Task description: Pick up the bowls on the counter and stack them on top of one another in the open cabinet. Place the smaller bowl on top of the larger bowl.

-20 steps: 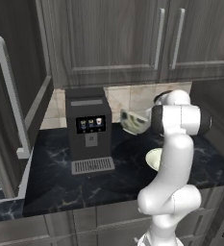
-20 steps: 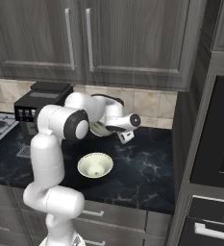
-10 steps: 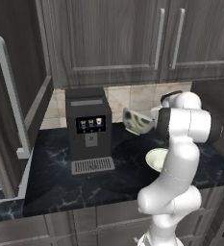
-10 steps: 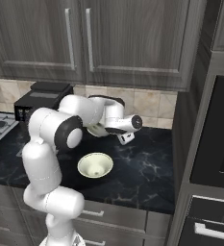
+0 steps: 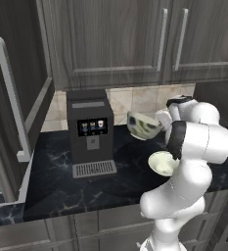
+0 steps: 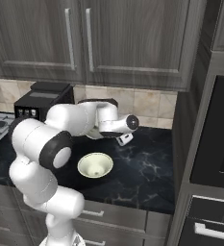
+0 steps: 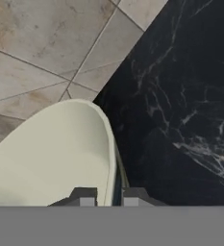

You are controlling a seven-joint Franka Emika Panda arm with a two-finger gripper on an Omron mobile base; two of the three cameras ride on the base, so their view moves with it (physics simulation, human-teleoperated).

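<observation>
The larger bowl [image 5: 144, 125] hangs tilted in the air above the counter [image 5: 86, 188], just right of the black coffee machine [image 5: 89, 132] — its mottled outside faces the left base camera. The gripper [image 7: 108, 196] has its jaws pinched on the bowl's rim, one fingertip [image 7: 84, 196] inside, one outside. The smaller bowl [image 6: 95, 165] sits upright on the counter below — well away from the tiled backsplash [image 7: 41, 43].

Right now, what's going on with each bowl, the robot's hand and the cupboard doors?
larger bowl: lifted off the counter, tilted, pinched by its rim.
smaller bowl: sitting upright on the counter, untouched.
gripper: shut on the larger bowl's rim.
double-door cabinets: closed.
open cabinet door: swung open.
</observation>
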